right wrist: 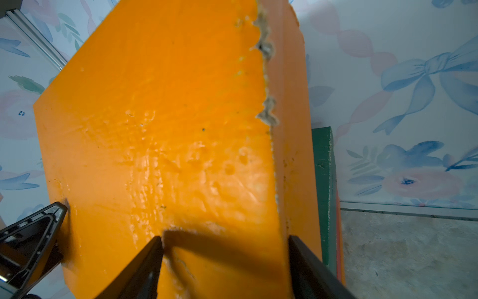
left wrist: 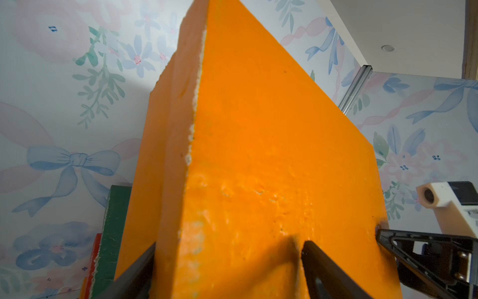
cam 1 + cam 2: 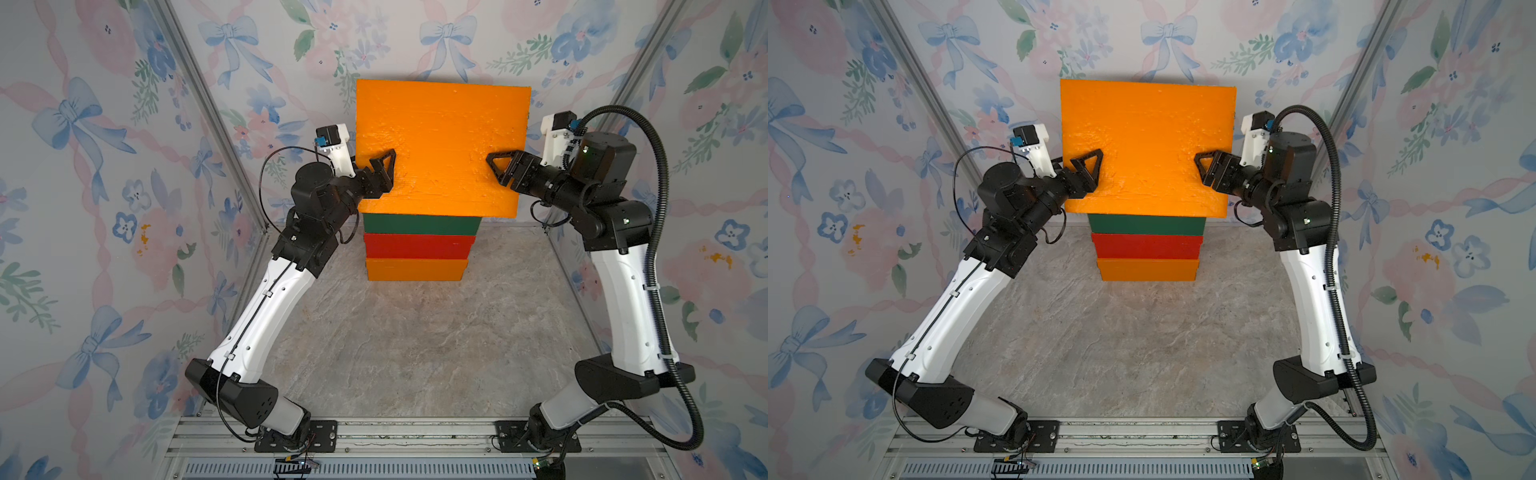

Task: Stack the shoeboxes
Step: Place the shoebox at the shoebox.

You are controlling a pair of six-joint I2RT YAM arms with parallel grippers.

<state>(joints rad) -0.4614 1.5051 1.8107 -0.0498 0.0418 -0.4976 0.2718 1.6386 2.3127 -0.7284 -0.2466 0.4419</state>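
Three shoeboxes stand stacked at the back of the table: an orange one at the bottom, a red one on it, a dark green one above. A second orange shoebox hangs tilted, close over the green box; I cannot tell whether they touch. My left gripper is shut on its left end, one finger on the lid and one underneath. At the right end my right gripper clamps the box the same way. The green box's edge shows beside the held box.
Floral-papered walls stand close on three sides, with aluminium posts in the back corners. The stack sits against the back wall on the grey stone-patterned tabletop. Both arm bases are bolted to a metal rail at the front edge.
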